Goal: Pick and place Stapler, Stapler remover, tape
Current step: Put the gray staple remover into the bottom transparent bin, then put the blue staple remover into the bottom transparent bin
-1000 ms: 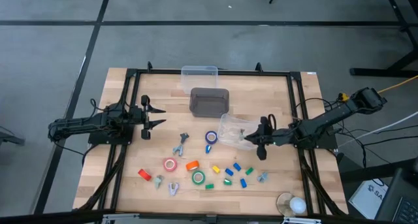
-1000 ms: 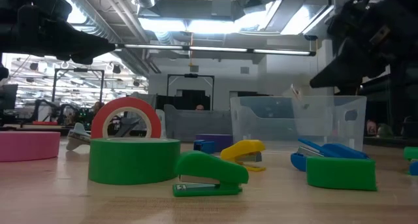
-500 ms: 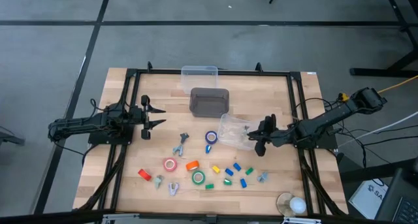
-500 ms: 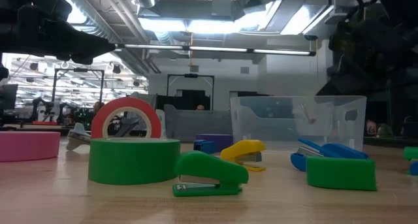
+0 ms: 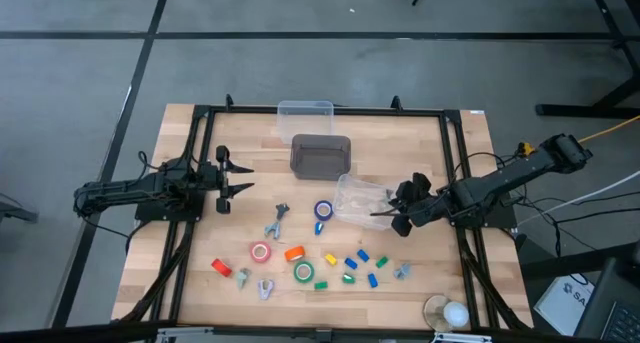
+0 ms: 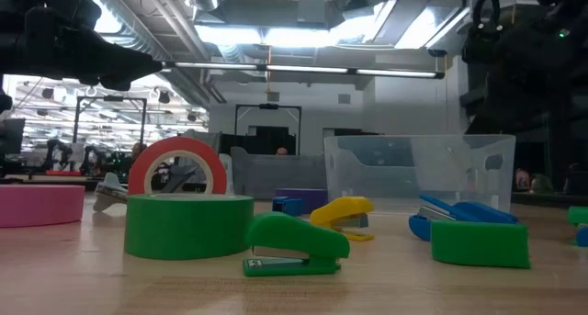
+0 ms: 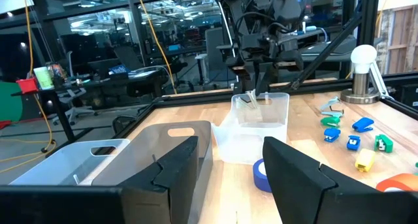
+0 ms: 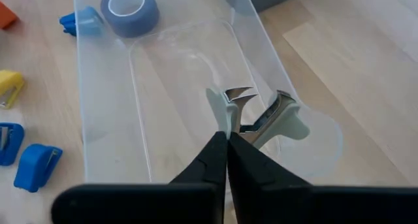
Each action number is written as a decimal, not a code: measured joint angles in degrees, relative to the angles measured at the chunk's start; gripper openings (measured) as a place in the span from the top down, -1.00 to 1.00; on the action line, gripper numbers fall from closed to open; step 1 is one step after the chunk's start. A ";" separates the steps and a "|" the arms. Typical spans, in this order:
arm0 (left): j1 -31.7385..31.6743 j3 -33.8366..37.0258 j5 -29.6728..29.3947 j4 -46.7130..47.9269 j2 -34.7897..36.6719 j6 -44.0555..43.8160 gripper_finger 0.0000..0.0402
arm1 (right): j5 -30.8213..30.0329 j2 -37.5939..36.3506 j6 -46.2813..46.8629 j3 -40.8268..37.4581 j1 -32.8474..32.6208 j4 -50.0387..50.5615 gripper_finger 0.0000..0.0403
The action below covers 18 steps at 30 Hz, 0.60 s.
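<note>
My right gripper [image 8: 226,136] is shut over the right end of a clear bin [image 5: 352,188], on a grey-and-metal staple remover [image 8: 258,110] inside the bin's walls. My left gripper [image 7: 228,165] waits open and level at the table's left [image 5: 235,178]. Blue tape [image 5: 324,210], red-pink tape [image 5: 261,251] and green tape [image 5: 303,272] lie flat on the wood. Small staplers, among them a red one [image 5: 221,267], lie near the front, and an orange tape stands on its edge there. More staple removers [image 5: 283,211] lie loose. My right gripper pinches one grey wing [image 8: 221,114] of the staple remover between its two fingertips. The fingers slant down from the table's right. The remover sits inside the clear bin with its metal claws pointing away from the fingers. Whether it rests on the bin's floor I cannot tell.
A dark grey bin [image 5: 320,155] and a second clear bin [image 5: 305,110] stand at the far middle. Several small blue, green and yellow staplers [image 5: 352,266] crowd the near right. A white ball on a round base [image 5: 450,313] stands at the front right corner.
My right gripper has tipped from pointing steeply down to a slant toward the table's left, and its fingertips have stayed at about the same height. The staple remover has moved a little sideways with it.
</note>
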<state>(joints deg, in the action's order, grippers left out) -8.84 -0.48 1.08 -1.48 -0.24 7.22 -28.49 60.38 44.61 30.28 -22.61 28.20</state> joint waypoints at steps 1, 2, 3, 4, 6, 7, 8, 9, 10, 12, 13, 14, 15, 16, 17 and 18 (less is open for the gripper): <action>0.00 -0.01 0.00 0.00 0.01 0.00 0.16 | 0.00 0.00 -0.01 0.00 0.00 0.05 0.91; 0.02 0.01 0.00 0.00 0.01 0.02 0.16 | 0.00 0.00 -0.01 0.00 0.00 0.11 0.89; 0.01 0.01 0.00 0.00 0.00 0.00 0.16 | 0.00 0.00 -0.01 0.00 0.00 0.13 0.86; 0.02 0.00 0.00 0.00 0.00 0.01 0.16 | 0.00 0.00 -0.01 0.00 0.00 0.12 0.84; 0.01 0.01 0.00 0.00 0.01 0.01 0.16 | 0.02 0.00 -0.02 0.00 0.00 0.12 0.79; 0.01 0.00 0.00 0.00 0.00 0.01 0.16 | 0.05 0.00 -0.01 0.00 0.00 0.11 0.76; 0.02 0.01 0.00 0.00 -0.01 0.00 0.16 | 0.11 0.00 -0.01 0.00 0.00 0.09 0.74; 0.01 0.00 0.00 0.00 0.00 0.00 0.16 | 0.17 0.00 -0.03 0.00 0.00 0.11 0.71; 0.02 0.01 0.00 0.00 -0.01 0.00 0.16 | 0.18 0.00 -0.02 0.00 0.00 0.09 0.68; 0.02 0.00 0.00 0.00 -0.01 0.00 0.16 | 0.18 0.00 -0.01 0.00 0.00 0.09 0.63; 0.00 -0.01 0.00 0.00 -0.01 0.00 0.16 | 0.20 0.00 0.01 0.00 0.00 0.07 0.61; 0.02 0.01 0.00 0.00 0.01 0.00 0.16 | 0.20 0.00 0.16 0.00 0.00 -0.01 0.60; 0.00 0.00 0.00 0.00 0.00 0.00 0.16 | 0.21 0.00 0.28 0.00 0.00 -0.11 0.59; 0.01 0.00 0.00 0.00 0.00 0.00 0.16 | 0.37 0.00 0.45 0.00 0.00 -0.20 0.58; 0.00 -0.01 0.00 0.00 0.01 0.00 0.16 | 1.04 0.00 0.58 0.00 0.00 -0.35 0.57; 0.02 0.00 0.00 0.00 0.01 0.00 0.16 | 1.67 0.00 0.61 0.00 0.00 -0.46 0.57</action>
<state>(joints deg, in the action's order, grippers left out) -8.82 -0.48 1.08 -1.48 -0.24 7.22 -26.82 60.38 45.21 30.28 -22.61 27.74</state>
